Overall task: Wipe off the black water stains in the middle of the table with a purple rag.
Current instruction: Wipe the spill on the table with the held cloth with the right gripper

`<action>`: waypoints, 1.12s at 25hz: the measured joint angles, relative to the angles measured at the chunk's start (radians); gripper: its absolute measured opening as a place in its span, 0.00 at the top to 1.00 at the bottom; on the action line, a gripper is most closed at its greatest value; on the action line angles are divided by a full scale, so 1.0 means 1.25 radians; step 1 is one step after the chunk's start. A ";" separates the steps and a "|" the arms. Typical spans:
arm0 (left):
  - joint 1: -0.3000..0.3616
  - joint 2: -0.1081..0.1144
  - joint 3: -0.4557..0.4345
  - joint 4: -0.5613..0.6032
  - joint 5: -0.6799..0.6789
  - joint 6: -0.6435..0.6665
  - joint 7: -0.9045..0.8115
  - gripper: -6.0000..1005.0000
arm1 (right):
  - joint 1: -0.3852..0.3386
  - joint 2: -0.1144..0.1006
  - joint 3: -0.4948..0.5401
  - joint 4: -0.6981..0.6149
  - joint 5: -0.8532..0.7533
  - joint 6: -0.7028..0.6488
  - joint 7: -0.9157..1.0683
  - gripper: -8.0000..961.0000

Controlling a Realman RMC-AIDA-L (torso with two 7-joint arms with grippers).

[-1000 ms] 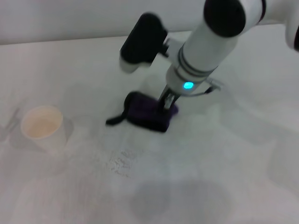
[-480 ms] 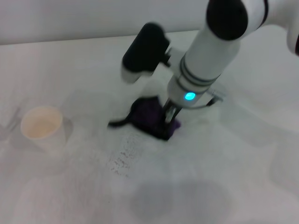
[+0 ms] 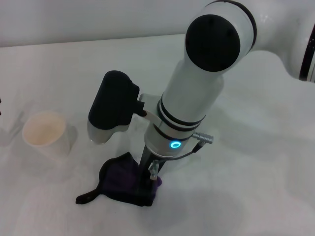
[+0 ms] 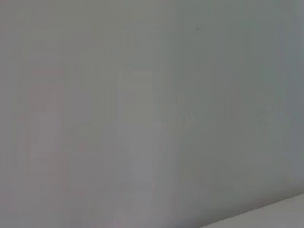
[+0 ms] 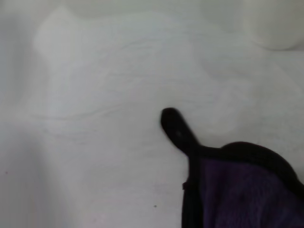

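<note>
While half a second earlier the rag sat up near the middle of the table, by this moment the right gripper had dragged it well toward the near edge, so the purple rag ended up bunched on the table below and right of the paper cup, with its thin tail trailing off to the robot's left. Pretty clearly a wiping stroke, with the fingers pinched down on the cloth and pressing it flat. No black blot showed anywhere, and the grey speckled smear that sat ahead of the rag a moment before was gone from sight too, either wiped or just under the cloth and arm, can't say which. My guess is the wipe was mostly done, maybe one more pass to be safe. The right wrist view showed the same rag and tail on bare white tabletop. Count-wise: one rag, one cup, one arm working. The left gripper wasn't visible at all; its camera saw only blank grey.
</note>
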 joint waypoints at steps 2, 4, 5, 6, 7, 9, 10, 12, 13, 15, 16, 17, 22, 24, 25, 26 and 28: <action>0.002 0.000 0.000 -0.001 0.000 -0.001 0.000 0.12 | 0.004 0.000 0.003 -0.019 -0.011 -0.013 0.000 0.86; 0.004 0.000 -0.001 -0.001 0.000 -0.001 0.000 0.12 | 0.011 0.000 0.024 -0.050 -0.039 -0.032 0.004 0.86; 0.005 0.000 -0.001 -0.001 -0.001 0.000 0.000 0.12 | 0.014 0.000 0.039 -0.067 -0.060 -0.043 0.006 0.86; 0.005 0.000 -0.001 -0.001 -0.001 0.000 0.000 0.12 | 0.016 0.000 0.059 -0.083 -0.084 -0.057 0.008 0.86; 0.006 0.000 -0.001 -0.001 -0.001 -0.001 0.000 0.12 | 0.017 0.000 0.079 -0.100 -0.110 -0.070 0.009 0.86; 0.004 -0.001 -0.001 -0.003 -0.001 -0.001 0.000 0.12 | 0.024 0.000 0.117 -0.137 -0.160 -0.094 0.010 0.86; 0.001 -0.001 0.000 -0.007 0.000 -0.001 0.000 0.12 | 0.031 0.000 0.137 -0.160 -0.185 -0.108 0.011 0.86; 0.001 -0.001 0.000 -0.009 0.000 -0.002 0.000 0.12 | 0.047 -0.002 0.172 -0.204 -0.225 -0.132 0.019 0.86; 0.000 -0.001 0.000 -0.009 0.000 -0.003 0.000 0.12 | 0.052 -0.003 0.184 -0.220 -0.243 -0.142 0.024 0.86; 0.000 -0.001 0.000 -0.009 -0.001 -0.005 0.000 0.12 | 0.057 -0.006 0.211 -0.246 -0.286 -0.156 0.039 0.86; 0.000 -0.001 0.000 -0.009 -0.001 -0.005 0.000 0.12 | 0.056 -0.006 0.226 -0.255 -0.313 -0.160 0.048 0.86; 0.000 -0.001 -0.001 -0.009 -0.001 -0.005 0.000 0.12 | 0.054 -0.006 0.236 -0.258 -0.330 -0.162 0.054 0.86; 0.000 -0.001 -0.002 -0.009 -0.001 -0.006 0.000 0.12 | 0.039 -0.002 0.243 -0.243 -0.331 -0.144 0.049 0.86; -0.004 0.000 -0.002 -0.009 -0.001 -0.005 0.000 0.12 | 0.031 0.000 0.204 -0.214 -0.275 -0.127 0.036 0.86; -0.006 0.000 -0.001 -0.009 -0.001 -0.003 0.000 0.12 | 0.026 0.000 0.176 -0.195 -0.236 -0.118 0.027 0.86; -0.008 0.000 -0.001 -0.009 -0.001 -0.002 0.000 0.12 | 0.022 0.000 0.127 -0.161 -0.166 -0.104 0.012 0.86; -0.010 0.001 -0.001 -0.009 -0.001 -0.001 0.000 0.12 | 0.023 0.000 0.098 -0.143 -0.130 -0.098 0.006 0.86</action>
